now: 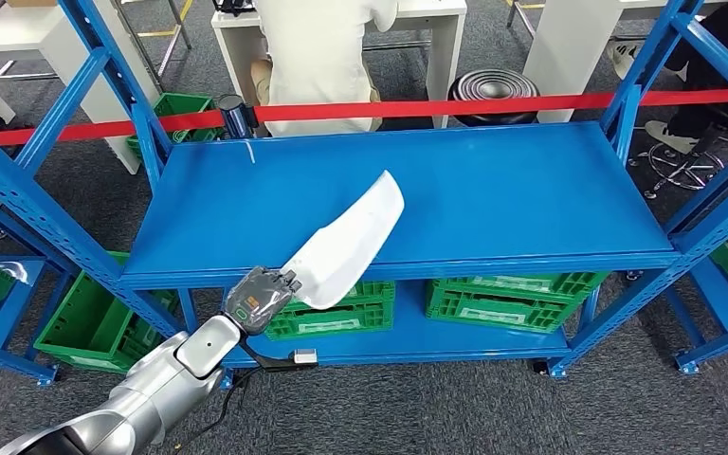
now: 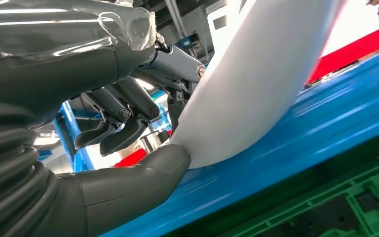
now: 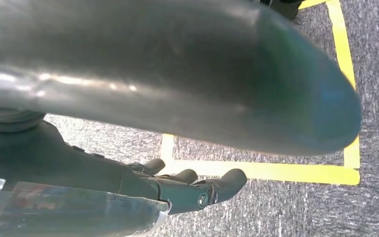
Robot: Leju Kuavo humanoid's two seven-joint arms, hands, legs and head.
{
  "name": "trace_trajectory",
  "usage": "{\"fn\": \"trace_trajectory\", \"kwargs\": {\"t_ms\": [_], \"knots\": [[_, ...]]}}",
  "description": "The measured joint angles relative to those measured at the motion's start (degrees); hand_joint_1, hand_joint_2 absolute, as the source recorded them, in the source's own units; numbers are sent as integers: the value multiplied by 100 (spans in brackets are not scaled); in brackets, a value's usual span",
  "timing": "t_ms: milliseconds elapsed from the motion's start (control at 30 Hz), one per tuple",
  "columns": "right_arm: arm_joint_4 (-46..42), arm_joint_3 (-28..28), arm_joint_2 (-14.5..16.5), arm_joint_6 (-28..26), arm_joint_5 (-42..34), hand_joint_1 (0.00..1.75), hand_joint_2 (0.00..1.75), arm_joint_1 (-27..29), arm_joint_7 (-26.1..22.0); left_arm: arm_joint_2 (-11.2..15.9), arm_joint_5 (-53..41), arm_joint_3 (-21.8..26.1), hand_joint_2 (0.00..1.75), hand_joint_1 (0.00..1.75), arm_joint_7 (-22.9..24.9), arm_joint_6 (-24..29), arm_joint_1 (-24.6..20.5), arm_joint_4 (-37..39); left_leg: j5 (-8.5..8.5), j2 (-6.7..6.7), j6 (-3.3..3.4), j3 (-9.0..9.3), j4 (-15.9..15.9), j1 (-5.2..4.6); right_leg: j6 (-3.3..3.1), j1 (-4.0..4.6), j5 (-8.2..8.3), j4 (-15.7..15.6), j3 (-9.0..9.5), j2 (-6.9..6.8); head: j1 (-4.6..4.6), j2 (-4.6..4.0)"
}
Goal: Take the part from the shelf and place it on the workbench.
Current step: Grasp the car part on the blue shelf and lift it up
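Left hand: our left hand (image 1: 263, 300) grips the near end of the white part (image 1: 349, 244), at the front edge of the blue shelf (image 1: 493, 194).
Grip: from the left wrist, the thick thumb (image 2: 143, 175) presses the part's (image 2: 256, 84) underside, while the darker fingers (image 2: 121, 123) curl on the other side.
Part: a long, curved white panel, angled up and away from our hand over the top shelf surface; we cannot tell whether its lower edge touches the shelf.
Right hand: our right hand (image 3: 192, 185) hangs above grey carpet with yellow floor tape (image 3: 276, 170); its fingers are loosely curled and hold nothing.
Below: green crates (image 1: 517, 299) sit on the lower shelf.
Behind: a red barrier tape (image 1: 493, 104) and a seated person (image 1: 327, 47) at a white table.
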Motion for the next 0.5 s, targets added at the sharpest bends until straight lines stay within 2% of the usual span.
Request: {"fn": "trace_trajectory", "kwargs": {"t_ms": [67,100,133,200,267,300,367,400,433,467,500], "knots": [[-74,28,-15,-27,-41,0,0,-7,-22,10,57,-4,175,175,-36,0,4,-52,292,7,159,397,-769,-53,9,23,7,-11,11,0,10,0],[-106,44,-22,-43,-73,0,0,-12,-36,13,100,5,175,175,-61,1,7,-89,358,20,220,518,-1006,-86,21,22,15,-18,10,-4,11,0],[-136,63,-27,-57,-111,0,0,-18,-52,14,143,27,175,175,-88,1,16,-126,369,32,260,564,-1109,-114,40,14,26,-28,8,-10,13,0],[-175,111,-41,-72,-189,0,0,-30,-80,8,223,95,175,175,-162,1,39,-204,420,46,296,588,-1190,-130,90,11,55,-59,10,-22,7,0],[-208,162,-57,-78,-262,0,0,-40,-104,-12,289,187,175,175,-249,1,66,-280,529,57,322,651,-1358,-105,103,25,-13,64,-64,-29,14,0],[-219,183,-68,-80,-286,0,0,-44,-113,-31,314,228,175,175,-284,1,80,-314,581,64,328,673,-1431,-88,86,30,-124,287,-178,-30,21,0],[-225,214,-85,-84,-309,0,0,-50,-122,-79,341,286,175,175,-323,1,125,-352,613,69,334,654,-1460,-91,61,25,-428,997,-524,-29,28,0],[-227,226,-92,-85,-315,0,0,-51,-124,-96,346,306,175,175,-335,1,158,-364,612,71,331,641,-1455,-92,77,21,-525,1300,-670,-30,33,0],[-228,239,-97,-86,-323,0,0,-50,-125,-108,352,324,175,175,-348,1,191,-373,608,72,325,635,-1447,-91,118,10,-544,1432,-734,-31,33,0],[-230,252,-104,-86,-332,0,0,-49,-127,-116,368,345,175,175,-372,1,219,-384,599,73,311,631,-1431,-86,180,-6,-473,1339,-687,-33,33,0],[-231,266,-109,-86,-346,0,0,-50,-133,-125,395,373,175,175,-415,1,239,-399,580,72,283,625,-1399,-78,252,-30,-330,1034,-534,-37,34,0]]}}
